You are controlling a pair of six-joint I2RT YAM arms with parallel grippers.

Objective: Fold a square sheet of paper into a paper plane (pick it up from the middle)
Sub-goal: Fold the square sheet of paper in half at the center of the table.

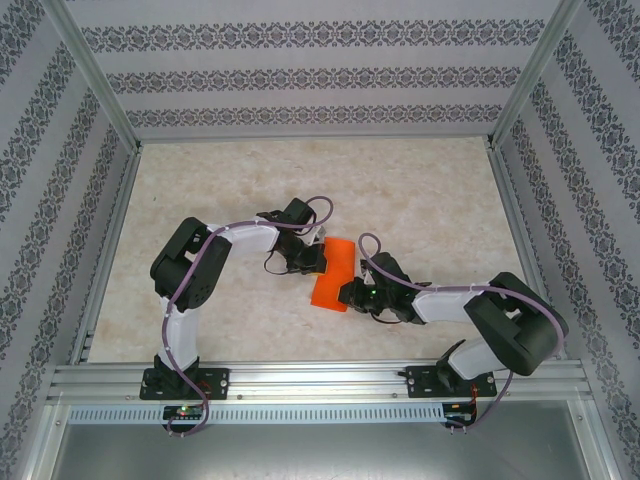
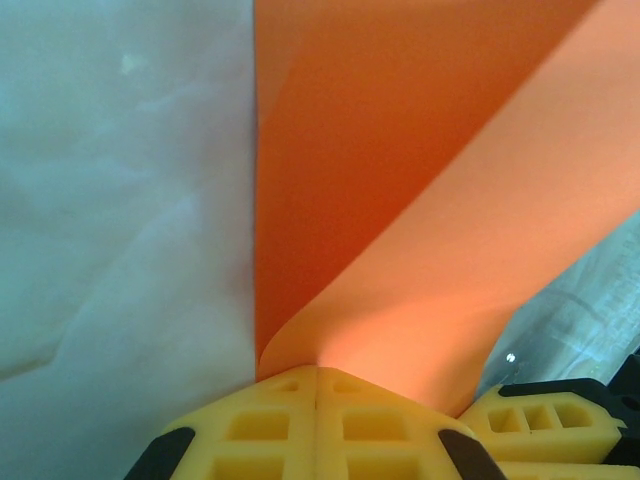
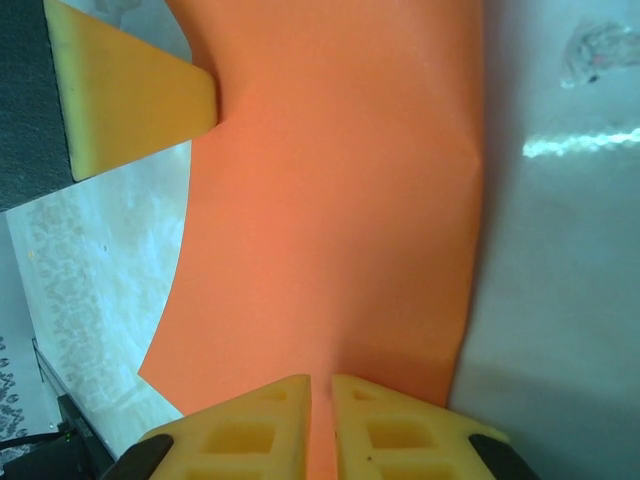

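Observation:
The orange sheet of paper (image 1: pixel 336 273) lies folded over between both grippers on the table's middle, looking like a narrow slanted strip from above. My left gripper (image 1: pixel 316 250) is shut on its left edge. In the left wrist view the paper (image 2: pixel 400 200) curls up from the closed yellow tips (image 2: pixel 317 372), one layer bending over another. My right gripper (image 1: pixel 347 295) is partly open at the near edge. In the right wrist view the sheet (image 3: pixel 340 200) runs into the thin slit between the tips (image 3: pixel 322 385). No folded plane is in view.
The beige table (image 1: pixel 420 200) is fenced by aluminium rails and patterned walls. The other arm's yellow finger (image 3: pixel 130 90) touches the sheet's left edge in the right wrist view. The right arm's fingers (image 2: pixel 560 420) sit close by at the lower right of the left wrist view.

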